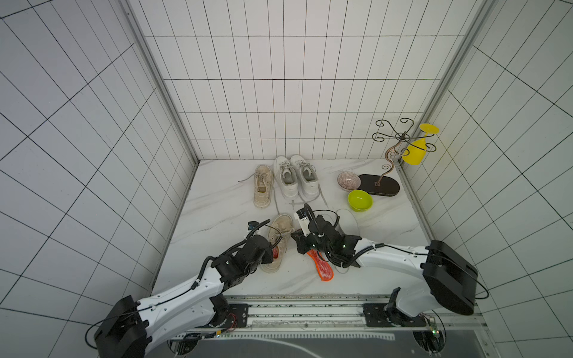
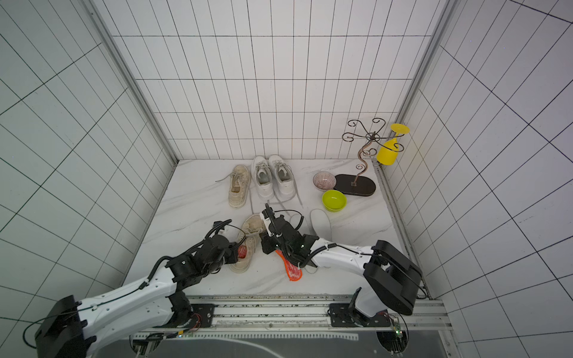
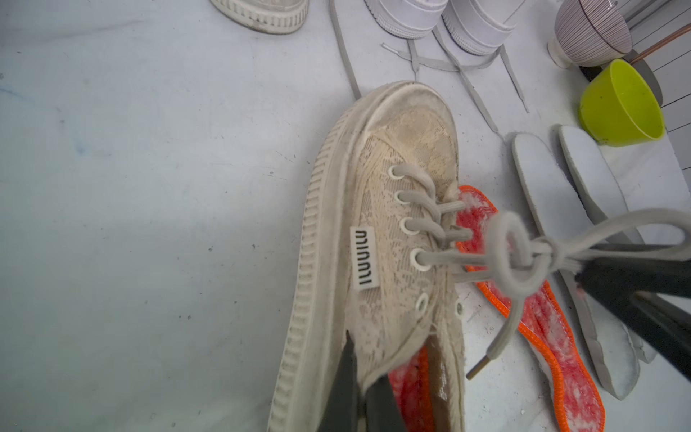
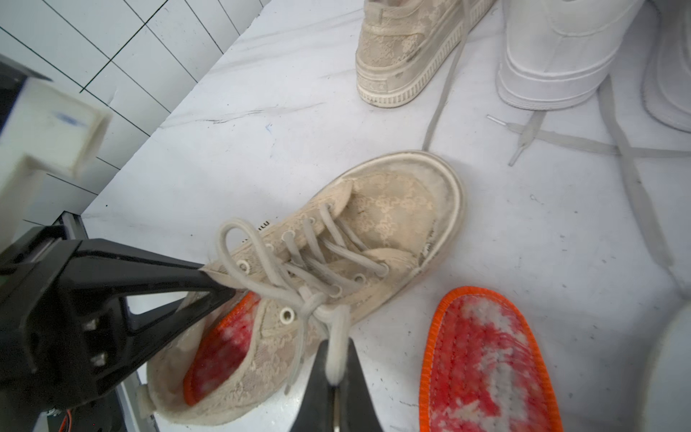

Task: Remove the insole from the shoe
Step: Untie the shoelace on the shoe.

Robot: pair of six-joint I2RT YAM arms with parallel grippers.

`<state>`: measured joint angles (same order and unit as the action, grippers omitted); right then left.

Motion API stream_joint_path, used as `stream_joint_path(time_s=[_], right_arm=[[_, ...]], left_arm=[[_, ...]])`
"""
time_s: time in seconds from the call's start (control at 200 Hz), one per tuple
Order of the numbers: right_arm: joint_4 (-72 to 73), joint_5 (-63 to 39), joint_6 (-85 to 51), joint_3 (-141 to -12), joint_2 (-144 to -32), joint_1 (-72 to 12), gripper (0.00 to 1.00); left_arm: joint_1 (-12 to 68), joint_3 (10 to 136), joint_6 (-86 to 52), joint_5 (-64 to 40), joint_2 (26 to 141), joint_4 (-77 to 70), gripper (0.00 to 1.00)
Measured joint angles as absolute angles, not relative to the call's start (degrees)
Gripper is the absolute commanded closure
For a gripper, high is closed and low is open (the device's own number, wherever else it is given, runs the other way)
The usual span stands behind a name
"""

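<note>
**Top views.** The beige lace sneaker [image 1: 280,231] lies on the marble table [image 1: 217,217], with its toe pointing away from the arm bases. The left hand [image 1: 272,249] is at the sneaker's heel opening. The right hand [image 1: 296,240] is just beside the sneaker, on the opposite side. The orange insole [image 2: 242,251] shows inside the heel opening. A second orange insole [image 1: 322,268] lies flat on the table near the sneaker, partly under the right arm. Finger positions cannot be made out in these views.

**Left wrist view.** The left hand [image 3: 361,379] is closed on the sneaker's [image 3: 374,209] side wall at the collar, one finger outside and one inside. The orange insole [image 3: 407,381] sits in the sneaker beside the inner finger. The right hand [image 3: 579,275] pinches the shoelace [image 3: 512,258], which runs taut from the eyelets. Two white insoles [image 3: 538,187] lie beyond the second orange insole [image 3: 553,336], on the side away from the sneaker.

**Right wrist view.** The right hand [image 4: 336,379] is fully closed, with the knotted shoelace [image 4: 314,306] clamped between its fingers. The left hand [image 4: 224,286] clamps the collar edge. The heel end of the orange insole [image 4: 220,351] is inside the sneaker [image 4: 392,213], curved up against the side wall. The second orange insole [image 4: 482,359] lies just beside the sneaker without touching it.
</note>
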<state>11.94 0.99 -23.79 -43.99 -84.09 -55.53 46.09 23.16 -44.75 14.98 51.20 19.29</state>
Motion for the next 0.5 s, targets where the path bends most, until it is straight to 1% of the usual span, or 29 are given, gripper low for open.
stream_joint_path(time_s=[0.265, 0.505], right_arm=[[10.3, 2.7, -24.0, -41.6, -79.2, -51.2, 0.96], [8.7, 4.6, -23.9, -41.3, -77.3, -48.7, 0.97]], left_arm=[[46.1, 21.7, -45.5, 17.5, 48.5, 19.3, 1.0], [46.1, 21.5, -45.6, 19.0, 48.1, 20.3, 1.0]])
